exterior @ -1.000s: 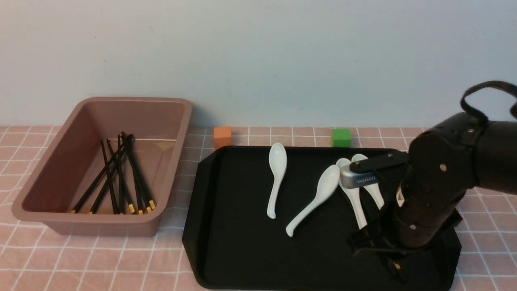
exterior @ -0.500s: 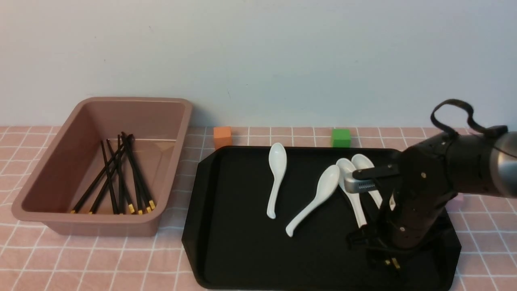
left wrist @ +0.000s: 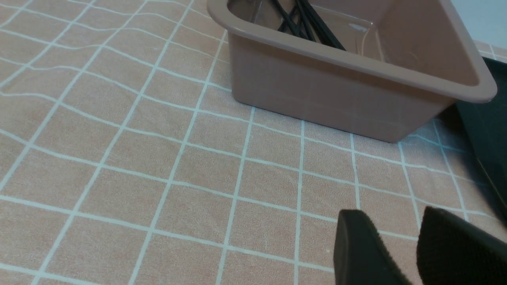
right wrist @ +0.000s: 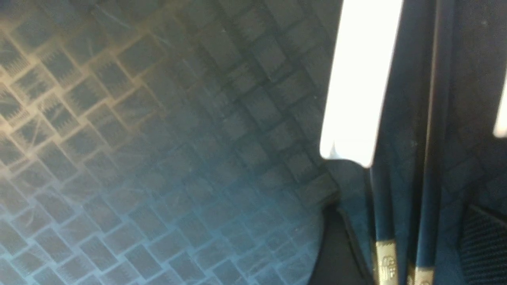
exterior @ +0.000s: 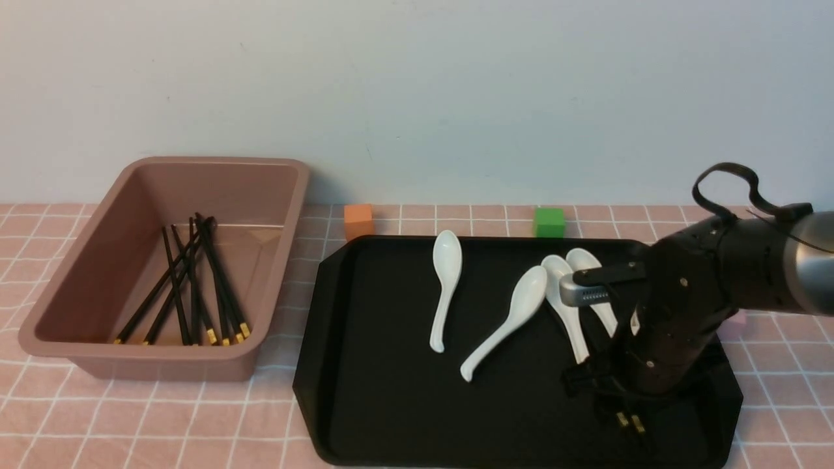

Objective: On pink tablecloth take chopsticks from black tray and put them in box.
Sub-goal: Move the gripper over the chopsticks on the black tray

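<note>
A pair of black chopsticks (exterior: 629,422) with gold bands lies on the black tray (exterior: 391,391) near its front right corner. My right gripper (exterior: 624,405) is low over them, open, one finger on each side. In the right wrist view both chopsticks (right wrist: 382,198) run between my right gripper's (right wrist: 404,225) fingers without touching them. Several more chopsticks (exterior: 195,286) lie in the box (exterior: 277,260) at the left. My left gripper (left wrist: 392,215) hovers open and empty over the pink tablecloth (left wrist: 158,158), near the box (left wrist: 317,91).
Several white spoons lie on the tray: one in the middle (exterior: 446,273), one slanted (exterior: 515,312), two by the right arm (exterior: 565,306). One spoon handle (right wrist: 360,79) ends just beside the chopsticks. An orange cube (exterior: 359,218) and a green cube (exterior: 550,221) stand behind the tray.
My right arm has dropped lower and turned over the tray's front right corner. Both gold ends of the chopsticks now show below the gripper. Spoons and box have not moved.
</note>
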Action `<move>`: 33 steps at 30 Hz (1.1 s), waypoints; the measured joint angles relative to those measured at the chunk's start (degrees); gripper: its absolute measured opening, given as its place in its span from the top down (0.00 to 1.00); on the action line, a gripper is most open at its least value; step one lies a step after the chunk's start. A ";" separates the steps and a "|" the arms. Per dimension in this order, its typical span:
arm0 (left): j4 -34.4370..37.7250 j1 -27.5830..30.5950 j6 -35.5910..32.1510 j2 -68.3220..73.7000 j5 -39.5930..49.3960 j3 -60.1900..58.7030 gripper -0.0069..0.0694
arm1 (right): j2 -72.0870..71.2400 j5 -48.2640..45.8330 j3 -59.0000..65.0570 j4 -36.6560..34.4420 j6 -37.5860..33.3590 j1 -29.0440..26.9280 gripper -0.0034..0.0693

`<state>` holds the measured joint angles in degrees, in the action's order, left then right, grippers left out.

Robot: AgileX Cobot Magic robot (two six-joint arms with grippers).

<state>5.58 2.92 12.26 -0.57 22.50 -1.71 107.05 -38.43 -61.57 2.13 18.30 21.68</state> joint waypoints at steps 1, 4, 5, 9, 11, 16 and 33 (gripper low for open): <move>0.00 0.00 0.00 0.00 0.00 0.00 0.60 | 0.19 -0.05 -0.07 -0.01 0.00 0.00 0.38; 0.00 0.00 0.00 0.00 0.00 0.00 0.60 | 0.97 -0.34 -0.54 -0.06 0.00 0.00 0.39; 0.00 0.00 0.00 0.00 0.00 0.00 0.60 | 1.06 -0.49 -0.59 -0.13 0.00 0.00 0.39; 0.00 0.00 0.00 0.00 0.00 0.00 0.60 | 1.36 -0.62 -0.91 -0.18 0.00 0.00 0.45; 0.00 0.00 0.00 0.00 0.00 0.00 0.60 | 1.44 -0.54 -1.02 -0.18 0.00 0.00 0.51; 0.00 0.00 0.00 0.00 0.00 0.00 0.60 | 1.49 -0.10 -1.09 -0.12 0.00 0.00 0.67; 0.00 0.00 0.00 0.00 0.00 0.00 0.60 | -6.62 -9.01 0.06 -1.35 -1.33 0.00 0.76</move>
<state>5.58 2.92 12.26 -0.57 22.50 -1.71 100.44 -47.44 -61.51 0.79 16.96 21.68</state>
